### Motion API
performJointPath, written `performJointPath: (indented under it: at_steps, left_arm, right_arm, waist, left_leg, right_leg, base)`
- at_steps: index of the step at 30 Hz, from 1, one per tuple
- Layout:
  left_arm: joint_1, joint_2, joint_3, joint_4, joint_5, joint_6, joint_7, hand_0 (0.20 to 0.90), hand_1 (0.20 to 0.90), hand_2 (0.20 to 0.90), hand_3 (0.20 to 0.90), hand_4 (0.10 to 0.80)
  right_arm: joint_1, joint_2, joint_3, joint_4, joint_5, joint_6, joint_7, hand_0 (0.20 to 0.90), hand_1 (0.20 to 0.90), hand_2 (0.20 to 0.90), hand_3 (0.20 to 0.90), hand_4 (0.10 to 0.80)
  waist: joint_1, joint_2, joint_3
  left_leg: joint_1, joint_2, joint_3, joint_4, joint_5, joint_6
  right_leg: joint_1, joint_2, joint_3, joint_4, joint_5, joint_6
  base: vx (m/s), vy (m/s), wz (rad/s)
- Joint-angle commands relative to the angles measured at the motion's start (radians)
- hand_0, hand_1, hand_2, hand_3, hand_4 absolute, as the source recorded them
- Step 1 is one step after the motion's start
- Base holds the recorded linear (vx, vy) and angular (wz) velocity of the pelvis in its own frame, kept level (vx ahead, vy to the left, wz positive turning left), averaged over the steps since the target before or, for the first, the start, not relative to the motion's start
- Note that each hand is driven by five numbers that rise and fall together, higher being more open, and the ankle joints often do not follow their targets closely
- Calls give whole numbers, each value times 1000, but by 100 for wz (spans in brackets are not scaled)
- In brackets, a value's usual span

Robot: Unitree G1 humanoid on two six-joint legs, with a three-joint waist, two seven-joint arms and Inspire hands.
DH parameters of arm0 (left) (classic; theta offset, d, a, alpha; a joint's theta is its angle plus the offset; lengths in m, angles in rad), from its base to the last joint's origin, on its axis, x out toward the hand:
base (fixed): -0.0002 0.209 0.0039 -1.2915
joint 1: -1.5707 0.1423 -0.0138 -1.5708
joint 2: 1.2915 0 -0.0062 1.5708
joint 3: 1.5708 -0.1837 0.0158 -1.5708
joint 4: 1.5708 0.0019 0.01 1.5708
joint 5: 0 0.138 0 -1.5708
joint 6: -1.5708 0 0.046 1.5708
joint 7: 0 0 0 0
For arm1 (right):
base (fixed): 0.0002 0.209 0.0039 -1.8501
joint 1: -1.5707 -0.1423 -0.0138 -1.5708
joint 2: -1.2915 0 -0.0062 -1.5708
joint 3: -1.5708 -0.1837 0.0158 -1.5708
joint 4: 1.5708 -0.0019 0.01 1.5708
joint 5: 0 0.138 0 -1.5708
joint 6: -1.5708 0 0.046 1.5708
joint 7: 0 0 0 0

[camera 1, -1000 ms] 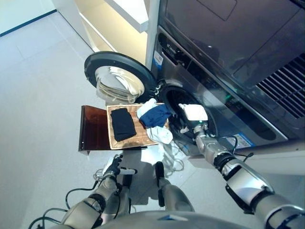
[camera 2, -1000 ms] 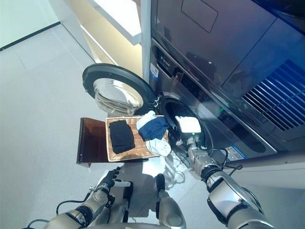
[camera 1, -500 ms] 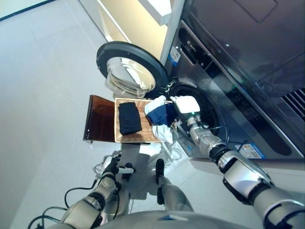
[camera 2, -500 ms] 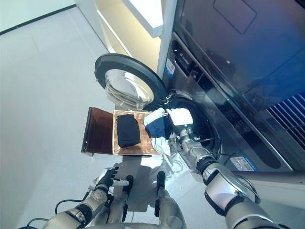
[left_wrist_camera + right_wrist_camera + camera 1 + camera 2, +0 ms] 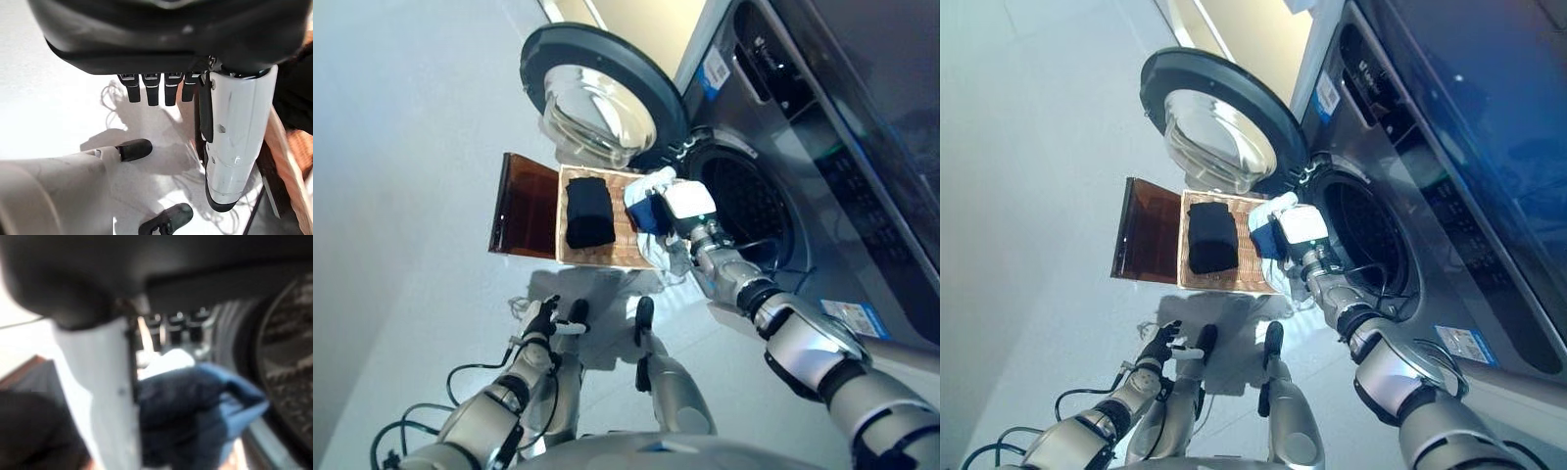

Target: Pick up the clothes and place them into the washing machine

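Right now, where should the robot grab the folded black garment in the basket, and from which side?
Probably from above, pinching a long edge of the folded black garment. It lies flat in the shallow wicker basket, top exposed. The right hand hovers over the blue cloth beside it, nearer than the left hand.

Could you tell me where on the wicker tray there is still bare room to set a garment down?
The wicker tray shows bare weave mainly in a strip between the black garment and the blue garment. Its washer side is crowded: blue and white clothes, with the right hand over them.
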Motion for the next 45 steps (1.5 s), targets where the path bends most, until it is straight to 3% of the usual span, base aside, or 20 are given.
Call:
performJointPath:
  at_steps: [1, 3, 9, 23, 26, 32, 42, 43, 44, 45]
  left_arm:
    - [-16, -11, -6, -4, -22, -36, 36, 900, 900, 900, 900, 800]
    - [29, -3, 18, 13, 2, -31, 49, 900, 900, 900, 900, 800]
    - [-7, -24, -13, -25, -25, -43, 66, 900, 900, 900, 900, 800]
    - [-91, -14, -39, -126, -120, -83, 89, 900, 900, 900, 900, 800]
    - [46, 24, -37, -223, -158, -119, 41, 900, 900, 900, 900, 800]
    - [57, 83, -44, -354, -186, -147, 25, 900, 900, 900, 900, 800]
    - [40, 96, -62, -422, -210, -156, 7, 900, 900, 900, 900, 800]
    - [40, 95, -64, -418, -215, -156, 7, 900, 900, 900, 900, 800]
    - [38, 93, -64, -416, -217, -156, 6, 900, 900, 900, 900, 800]
    - [35, 92, -64, -412, -219, -157, 7, 900, 900, 900, 900, 800]
  right_arm:
    - [-105, -37, 1, 5, -27, 13, -42, 900, 900, 900, 900, 800]
    - [-84, -42, -12, 18, -27, 6, -51, 900, 900, 900, 900, 800]
    - [-96, -34, 1, 48, -35, 25, -60, 900, 900, 900, 900, 800]
    - [-224, -148, 24, 98, -44, 63, -79, 900, 900, 900, 900, 800]
    - [-246, -219, 10, 115, -27, 54, -84, 900, 900, 900, 900, 800]
    - [-319, -259, 29, 168, -20, 64, -95, 900, 900, 900, 900, 800]
    - [-395, -299, 41, 208, -21, 80, -101, 900, 900, 900, 900, 800]
    - [-401, -303, 45, 213, -19, 82, -101, 532, 532, 532, 532, 537]
    - [-402, -304, 45, 211, -22, 82, -103, 431, 431, 431, 431, 465]
    - [-404, -306, 51, 212, -31, 86, -107, 200, 200, 200, 200, 300]
  waist:
    - [11, 17, -16]
    - [19, 24, -7]
    - [16, 29, 19]
    - [3, 51, 73]
    - [28, 76, 76]
    - [39, 107, 95]
    - [46, 126, 122]
    - [46, 126, 126]
    - [46, 126, 125]
    - [44, 127, 127]
  left_leg:
    - [9, 6, 25, -57, 37, -25]
    - [2, 3, 17, -57, 41, -26]
    - [-14, 3, 16, -57, 44, -27]
    - [-124, 4, 10, -57, 75, -45]
    - [-150, -3, -2, -57, 83, -47]
    - [-195, -14, -6, -57, 92, -52]
    - [-250, -25, -9, -57, 106, -57]
    - [-251, -26, -8, -57, 105, -57]
    - [-255, -26, -9, -57, 107, -57]
    - [-257, -27, -10, -57, 108, -57]
  right_leg:
    - [-34, -34, 49, 146, -94, 60]
    - [-38, -36, 45, 146, -95, 60]
    - [-57, -34, 44, 155, -96, 59]
    - [-170, -31, 29, 172, -85, 56]
    - [-190, -38, 22, 174, -83, 58]
    - [-245, -42, 19, 192, -84, 58]
    - [-308, -39, 13, 210, -86, 61]
    - [-311, -40, 15, 216, -90, 61]
    - [-315, -40, 15, 215, -85, 62]
    - [-316, -41, 14, 217, -85, 62]
  base:
    - [7, -1, 5]
    - [-9, -14, 11]
    - [-3, -4, 2]
    - [-7, -8, 5]
    - [-8, -2, 16]
    - [-23, 23, 5]
    - [-9, 0, 1]
    - [0, 0, 0]
    - [-8, 3, 3]
    - [0, 0, 0]
